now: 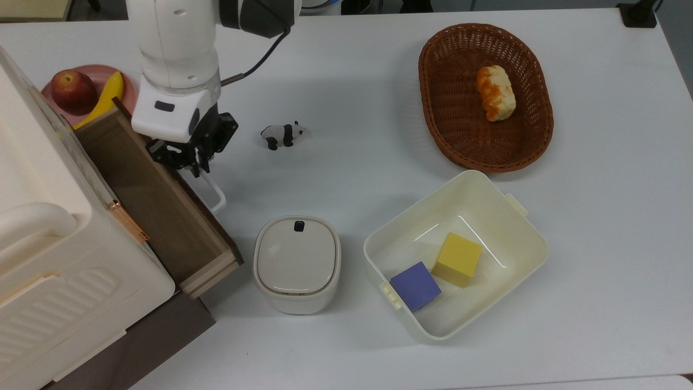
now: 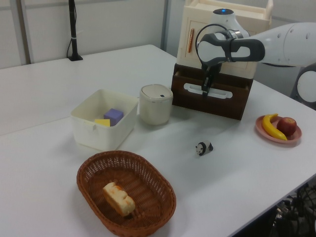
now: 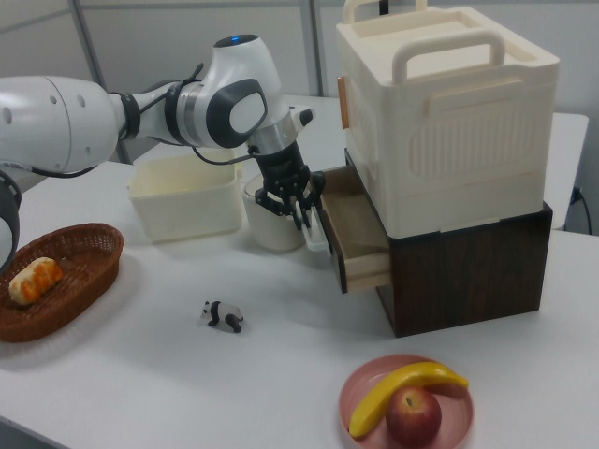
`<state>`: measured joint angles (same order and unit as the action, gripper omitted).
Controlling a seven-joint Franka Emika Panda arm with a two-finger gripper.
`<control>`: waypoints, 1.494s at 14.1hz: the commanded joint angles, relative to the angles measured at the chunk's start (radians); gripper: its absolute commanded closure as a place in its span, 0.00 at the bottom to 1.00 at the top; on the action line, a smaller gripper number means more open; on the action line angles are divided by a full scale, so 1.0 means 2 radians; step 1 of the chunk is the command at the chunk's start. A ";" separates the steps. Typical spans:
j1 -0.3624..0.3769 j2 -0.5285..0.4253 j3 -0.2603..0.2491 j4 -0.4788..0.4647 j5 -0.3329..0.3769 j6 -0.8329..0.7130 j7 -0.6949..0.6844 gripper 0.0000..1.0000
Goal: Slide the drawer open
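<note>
Pincer (image 1: 189, 162): black, two-fingered, on a white arm; closed on the white loop handle (image 1: 212, 190) of the drawer, gripping it near its middle. In the right view the pincer (image 3: 298, 213) meets the handle at the drawer's front.

Drawer (image 1: 157, 208): light wood sides, dark brown front panel; partly pulled out of a dark brown cabinet (image 3: 468, 271), interior exposed and bare in the top view. Sits at the top view's left.

Ribbed cream box (image 3: 449, 112): large, thick handle on top, standing on the cabinet.

Lidded cream pot (image 1: 296, 264): rounded, dark knob on the lid; just beside the drawer's front corner.

Cream tub (image 1: 520, 238): open, holding a yellow cube (image 1: 458, 259) and a purple cube (image 1: 415, 285), the two touching at a corner.

Wicker basket (image 1: 433, 81): brown, oval, holding a piece of bread (image 1: 495, 92).

Panda figurine (image 1: 282, 135): small, lying on the white surface (image 1: 595, 216), near the pincer.

Pink plate (image 3: 370, 421): carries a banana (image 3: 402, 388) and a red apple (image 3: 413, 416); near the cabinet.
</note>
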<state>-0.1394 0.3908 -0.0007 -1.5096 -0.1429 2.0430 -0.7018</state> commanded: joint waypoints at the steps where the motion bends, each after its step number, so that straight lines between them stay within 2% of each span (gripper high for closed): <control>1: 0.008 -0.050 0.004 -0.049 -0.003 -0.041 0.013 0.97; 6: 0.019 -0.064 0.005 -0.076 -0.002 -0.043 0.015 0.97; 12: 0.021 -0.061 0.005 -0.074 -0.002 -0.055 0.013 0.95; 13: 0.021 -0.060 0.005 -0.074 -0.002 -0.054 0.013 0.88; 14: 0.021 -0.059 0.005 -0.073 -0.002 -0.055 0.014 0.64; 15: 0.021 -0.056 0.005 -0.071 -0.004 -0.055 0.015 0.46; 16: 0.021 -0.054 0.005 -0.070 -0.005 -0.055 0.015 0.34; 21: 0.021 -0.053 0.005 -0.064 -0.005 -0.055 0.036 0.35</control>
<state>-0.1107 0.3262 0.0122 -1.6091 -0.1429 1.9497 -0.6889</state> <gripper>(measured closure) 0.339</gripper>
